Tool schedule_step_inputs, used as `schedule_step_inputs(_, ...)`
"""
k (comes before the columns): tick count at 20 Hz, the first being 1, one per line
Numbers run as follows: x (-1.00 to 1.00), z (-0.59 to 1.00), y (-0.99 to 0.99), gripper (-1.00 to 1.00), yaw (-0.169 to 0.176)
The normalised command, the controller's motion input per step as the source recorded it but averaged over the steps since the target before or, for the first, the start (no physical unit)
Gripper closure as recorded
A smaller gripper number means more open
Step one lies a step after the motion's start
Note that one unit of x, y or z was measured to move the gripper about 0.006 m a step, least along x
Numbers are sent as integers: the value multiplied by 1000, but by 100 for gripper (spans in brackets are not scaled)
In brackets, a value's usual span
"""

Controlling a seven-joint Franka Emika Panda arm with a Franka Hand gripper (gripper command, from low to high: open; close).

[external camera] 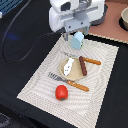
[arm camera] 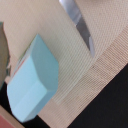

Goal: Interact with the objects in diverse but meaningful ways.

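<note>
The pale-blue-and-white milk carton [external camera: 77, 41] stands at the far end of the cream placemat [external camera: 37, 82], right under my white gripper [external camera: 76, 35]. Its fingers hang open above the carton. In the wrist view the carton [arm camera: 32, 80] shows close up at the lower left. The red tomato [external camera: 61, 92] lies at the mat's near end. A dark brown sausage [external camera: 83, 65] rests on the tan plate's [external camera: 75, 75] edge, and a small white piece [external camera: 69, 64] lies on the plate.
An orange-handled knife [external camera: 92, 61] lies behind the plate, its blade [arm camera: 80, 25] close to the carton. An orange-handled fork [external camera: 75, 83] lies in front of the plate. A bowl [external camera: 124, 19] sits at the exterior view's far right. A black cable [external camera: 10, 42] runs on the left.
</note>
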Motion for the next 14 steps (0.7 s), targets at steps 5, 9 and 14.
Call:
schedule_step_inputs(5, 294, -114, -347, -100, -183)
schedule_step_inputs(9, 291, -308, -285, -100, -204)
schedule_step_inputs(14, 247, -303, -264, -100, -157)
